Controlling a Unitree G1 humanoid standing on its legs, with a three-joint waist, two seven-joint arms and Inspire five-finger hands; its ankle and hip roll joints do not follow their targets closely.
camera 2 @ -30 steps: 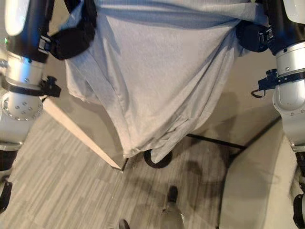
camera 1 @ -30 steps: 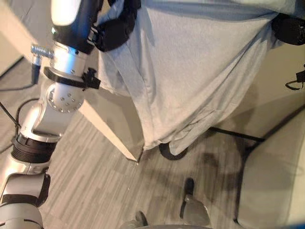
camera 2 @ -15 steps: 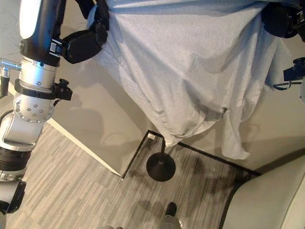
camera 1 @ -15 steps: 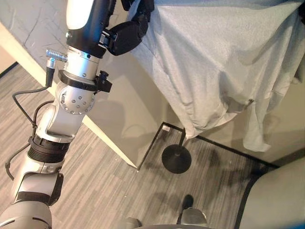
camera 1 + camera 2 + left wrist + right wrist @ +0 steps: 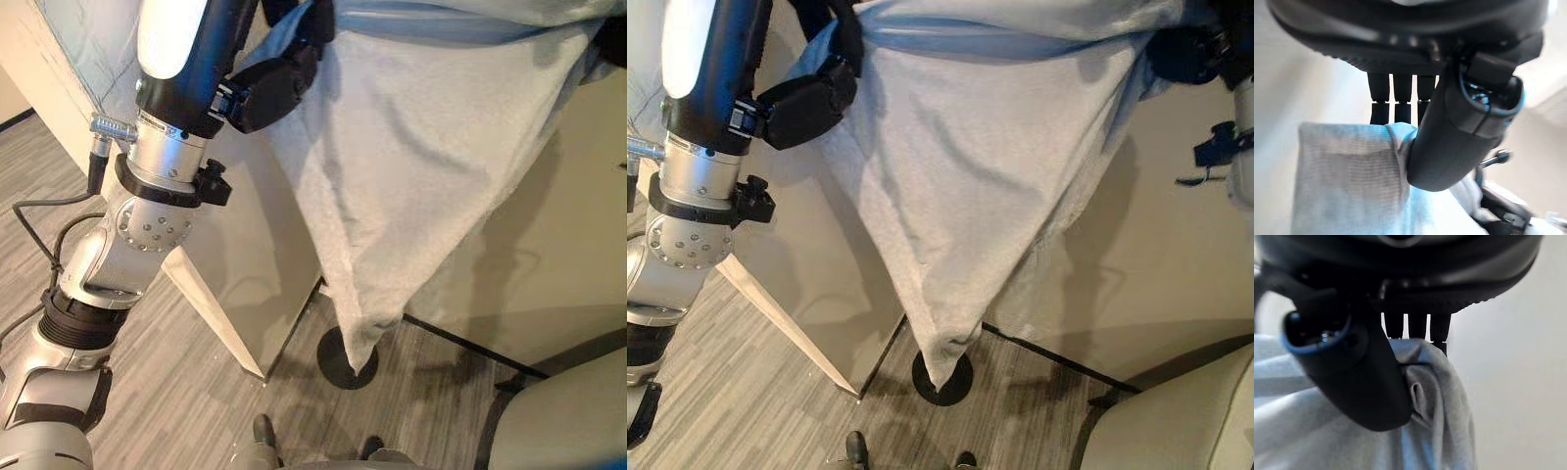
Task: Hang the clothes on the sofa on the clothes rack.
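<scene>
A light grey garment [image 5: 421, 186] hangs spread between both hands, high in front of me, tapering to a point well above the floor. My left hand [image 5: 279, 78] grips its left top corner; in the left wrist view the thumb [image 5: 1459, 137] presses the cloth [image 5: 1347, 176] against the fingers. My right hand [image 5: 1185, 54] holds the right top corner, and in the right wrist view its thumb [image 5: 1352, 377] pinches the fabric [image 5: 1435, 406]. The clothes rack's round black base [image 5: 940, 380] stands on the floor under the garment's tip, its pole hidden behind the cloth.
A beige wall corner [image 5: 245, 294] juts out on the left behind the garment. A pale sofa edge [image 5: 1176, 431] sits at the lower right. A black strip [image 5: 470, 343] runs along the wall foot on the grey plank floor.
The view has barely shifted. The garment now hangs as one narrow point over the rack base, where before a sleeve dangled apart at the right. Both hands keep their hold.
</scene>
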